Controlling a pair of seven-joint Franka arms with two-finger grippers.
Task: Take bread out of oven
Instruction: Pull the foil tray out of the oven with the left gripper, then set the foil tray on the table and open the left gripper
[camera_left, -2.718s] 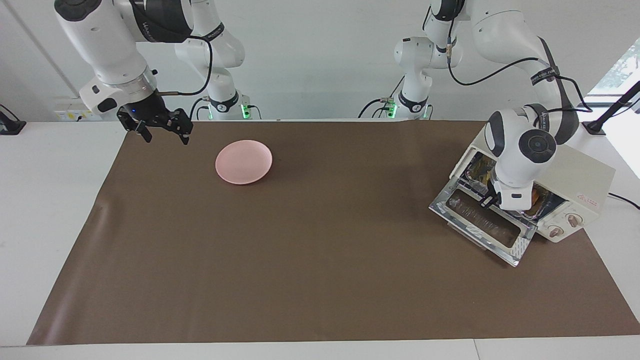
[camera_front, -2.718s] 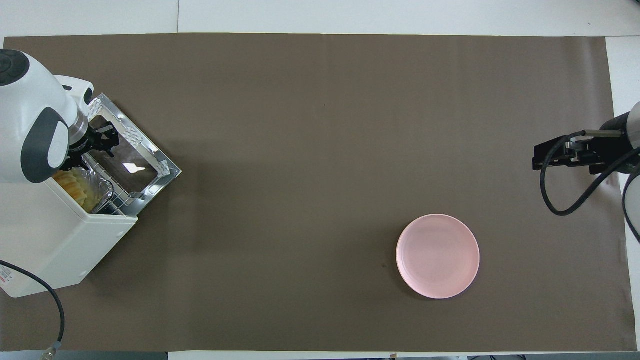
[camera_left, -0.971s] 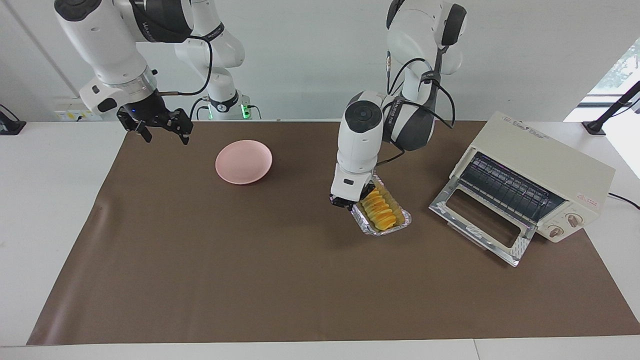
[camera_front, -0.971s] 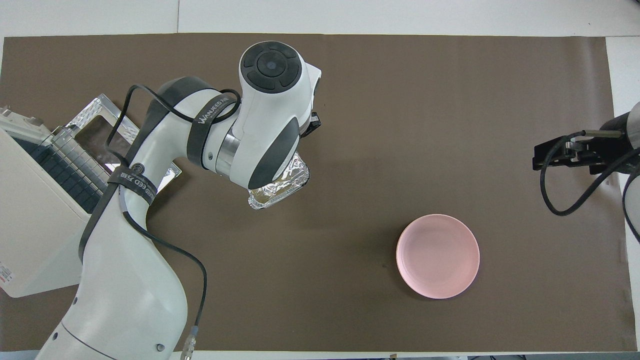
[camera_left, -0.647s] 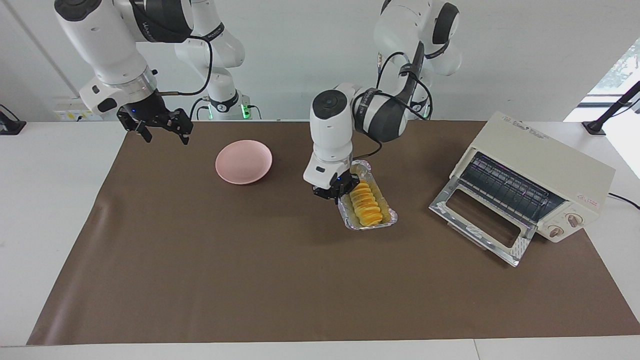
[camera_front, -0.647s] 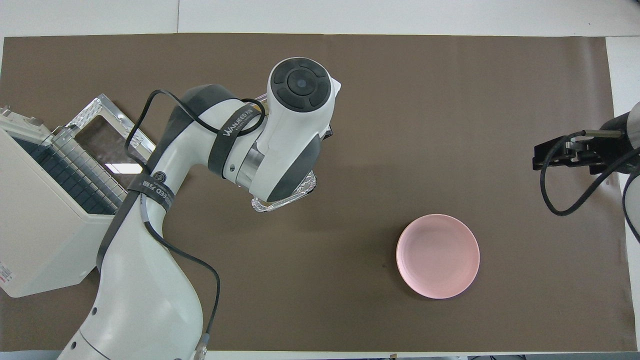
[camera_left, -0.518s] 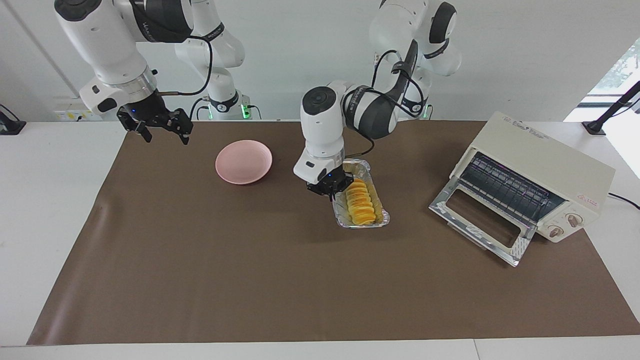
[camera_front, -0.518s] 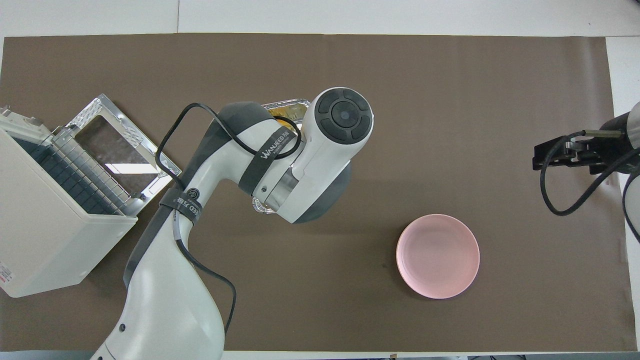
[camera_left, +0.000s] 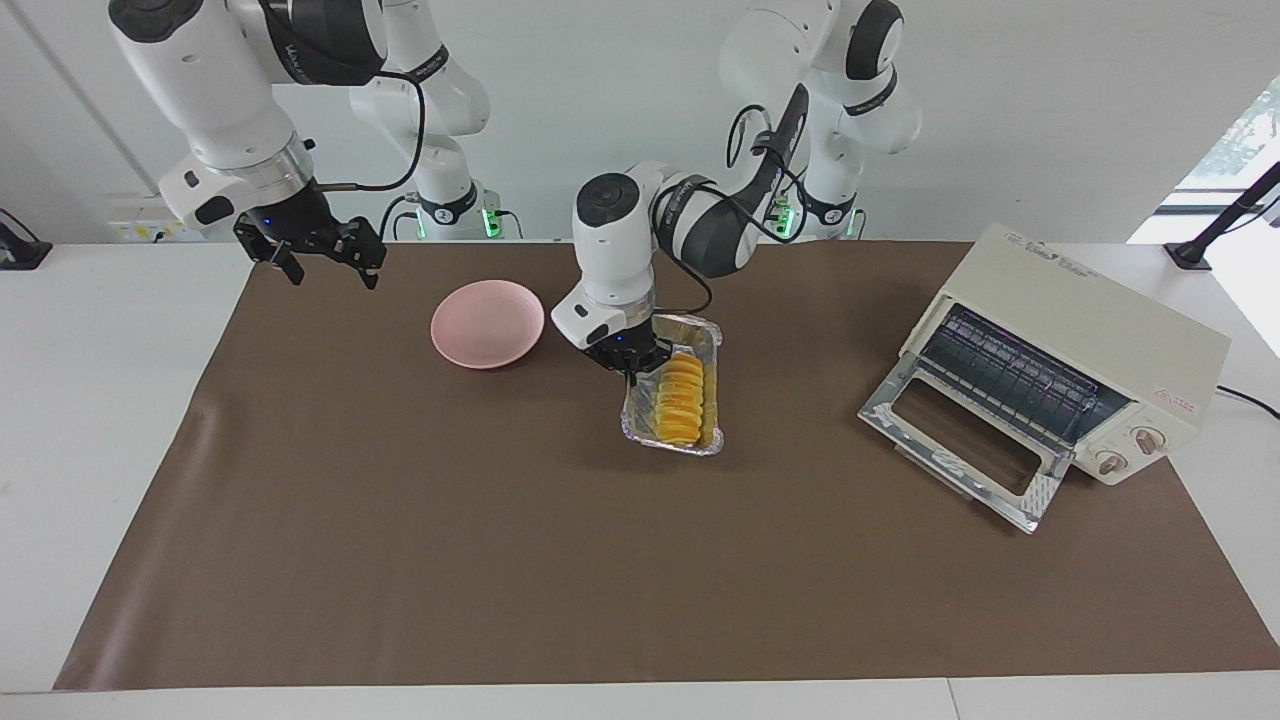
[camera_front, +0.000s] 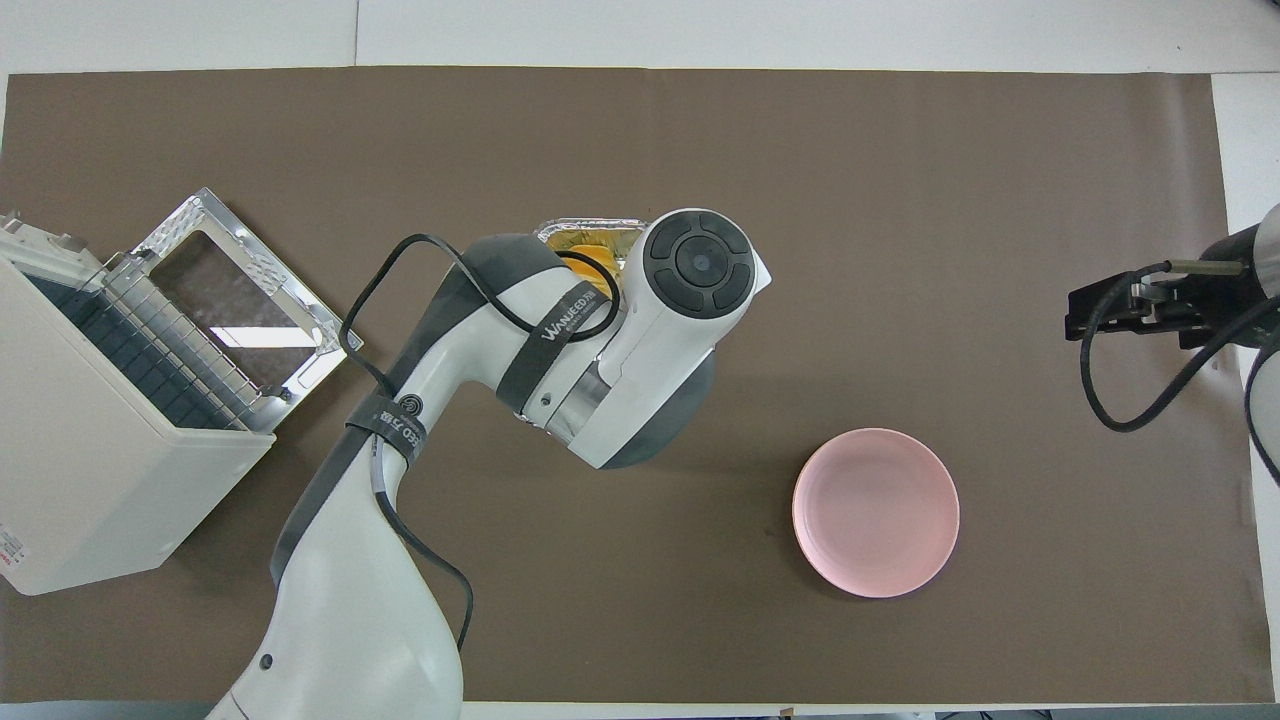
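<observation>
The bread (camera_left: 681, 397), a ridged golden-yellow loaf, lies in a crinkled foil tray (camera_left: 711, 345). My left gripper (camera_left: 632, 370) is shut on the tray's rim and holds it over the middle of the brown mat. From overhead the left arm hides the gripper and covers most of the tray (camera_front: 590, 227), so only a bit of bread (camera_front: 592, 254) shows. The cream oven (camera_left: 1090, 325) stands at the left arm's end of the table with its glass door (camera_left: 958, 452) dropped open and its rack bare. My right gripper (camera_left: 328, 268) waits open over the middle of the mat's edge at the right arm's end.
A round pink plate (camera_left: 488, 322) lies on the mat between the tray and the right gripper, also seen from overhead as the plate (camera_front: 876, 512). The oven (camera_front: 90, 450) and its open door (camera_front: 240, 290) take up the middle of the mat's edge at the left arm's end.
The left gripper has carried the foil tray with the bread out of the oven and across the mat toward the pink plate, turning it on the way. The right arm has not moved.
</observation>
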